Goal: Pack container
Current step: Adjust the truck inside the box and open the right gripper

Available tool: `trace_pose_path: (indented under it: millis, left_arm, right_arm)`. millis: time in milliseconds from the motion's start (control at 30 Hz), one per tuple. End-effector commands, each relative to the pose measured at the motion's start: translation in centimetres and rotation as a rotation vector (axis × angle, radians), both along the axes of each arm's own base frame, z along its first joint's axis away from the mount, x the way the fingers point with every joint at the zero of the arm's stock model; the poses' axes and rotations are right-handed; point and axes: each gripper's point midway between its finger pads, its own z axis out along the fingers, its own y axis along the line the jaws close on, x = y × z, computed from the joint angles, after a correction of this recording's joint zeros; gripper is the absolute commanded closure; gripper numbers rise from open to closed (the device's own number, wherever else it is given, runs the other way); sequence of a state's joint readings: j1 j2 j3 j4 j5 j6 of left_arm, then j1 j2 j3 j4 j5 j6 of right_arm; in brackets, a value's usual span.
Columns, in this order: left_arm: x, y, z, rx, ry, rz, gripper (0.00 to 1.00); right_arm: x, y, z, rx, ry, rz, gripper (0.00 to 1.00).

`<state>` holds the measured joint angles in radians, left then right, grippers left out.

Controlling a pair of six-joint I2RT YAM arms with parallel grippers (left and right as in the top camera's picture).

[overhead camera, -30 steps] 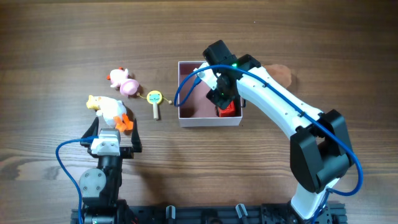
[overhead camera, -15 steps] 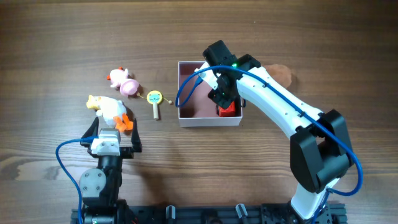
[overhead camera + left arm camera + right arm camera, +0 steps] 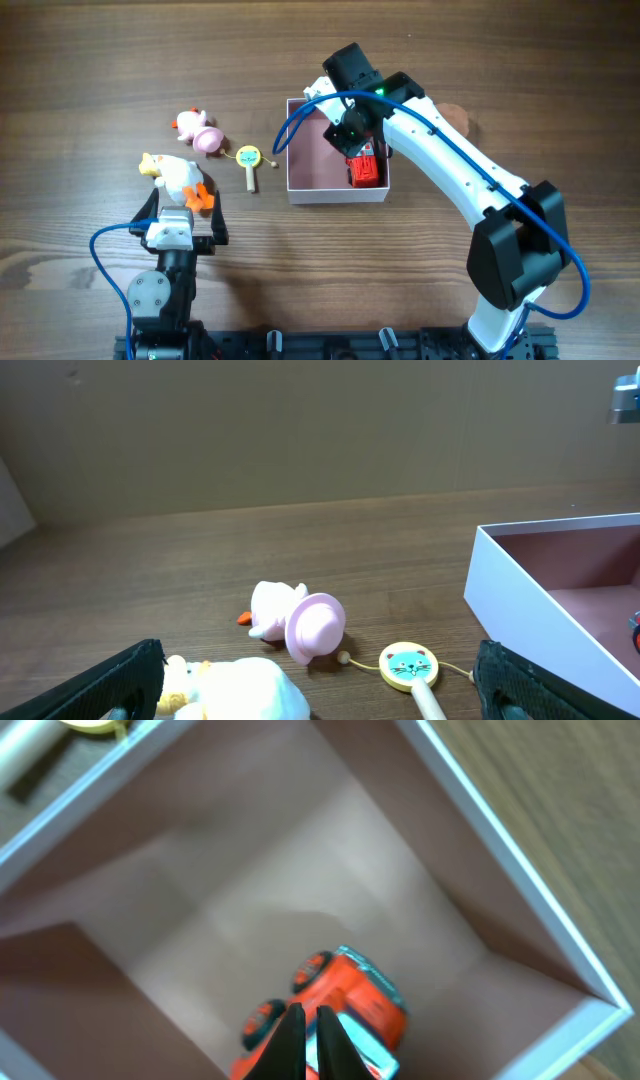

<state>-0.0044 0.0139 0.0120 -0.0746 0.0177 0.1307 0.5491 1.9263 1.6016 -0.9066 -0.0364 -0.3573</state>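
The container (image 3: pixel 335 195) is a square white box with a dusty pink inside, at mid table; it also shows in the left wrist view (image 3: pixel 530 610) and the right wrist view (image 3: pixel 500 840). A red toy car (image 3: pixel 365 171) lies in its front right corner. My right gripper (image 3: pixel 348 135) hovers over the box, fingers (image 3: pixel 308 1040) together and empty above the car (image 3: pixel 355 995). My left gripper (image 3: pixel 185 222) is open and empty, just short of a white duck (image 3: pixel 178 178). In the left wrist view the duck (image 3: pixel 250 685) lies between the open fingers (image 3: pixel 320 695).
A pink toy (image 3: pixel 200 132) and a yellow cat-face rattle (image 3: pixel 249 160) lie left of the box; both show in the left wrist view, pink toy (image 3: pixel 300 622) and rattle (image 3: pixel 408 665). A brown round object (image 3: pixel 455 120) sits behind the right arm.
My right gripper has lifted off the red car and moved back toward the box's far side; the car now lies uncovered in the box. The left arm has not moved.
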Motion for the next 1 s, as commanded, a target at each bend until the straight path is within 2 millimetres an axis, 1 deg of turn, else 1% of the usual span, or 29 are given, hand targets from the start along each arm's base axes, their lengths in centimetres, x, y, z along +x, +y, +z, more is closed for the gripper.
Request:
trace_pose_path:
  millis: [0, 67, 100, 300, 367, 433, 733, 967]
  left_arm:
    - [0.0, -0.4, -0.2, 0.018, -0.001, -0.025, 0.00]
    - [0.0, -0.4, -0.2, 0.018, -0.001, -0.025, 0.00]
    - [0.0, -0.4, -0.2, 0.018, -0.001, -0.025, 0.00]
    - [0.0, -0.4, -0.2, 0.018, -0.001, -0.025, 0.00]
    - [0.0, -0.4, -0.2, 0.018, -0.001, -0.025, 0.00]
    - [0.0, -0.4, -0.2, 0.018, -0.001, -0.025, 0.00]
    - [0.0, -0.4, -0.2, 0.018, -0.001, -0.025, 0.00]
    - [0.0, -0.4, -0.2, 0.018, -0.001, -0.025, 0.00]
  right_arm:
    - [-1.1, 2.1, -0.2, 0.111, 0.057, 0.032, 0.96]
    - [-1.2, 2.2, -0.8, 0.112, 0.058, 0.040, 0.96]
    - [-1.5, 2.0, -1.3, 0.099, 0.057, 0.073, 0.96]
    - [-2.0, 1.7, -2.7, 0.074, 0.055, 0.139, 0.95]
    - [-2.4, 1.4, -3.6, 0.057, 0.058, 0.163, 0.96]
    - [-2.6, 1.0, -4.0, 0.036, 0.060, 0.169, 0.96]
    - [-2.3, -0.3, -4.4, -0.033, 0.046, 0.154, 0.96]
    - [-2.9, -1.4, -4.7, -0.091, 0.065, 0.168, 0.96]
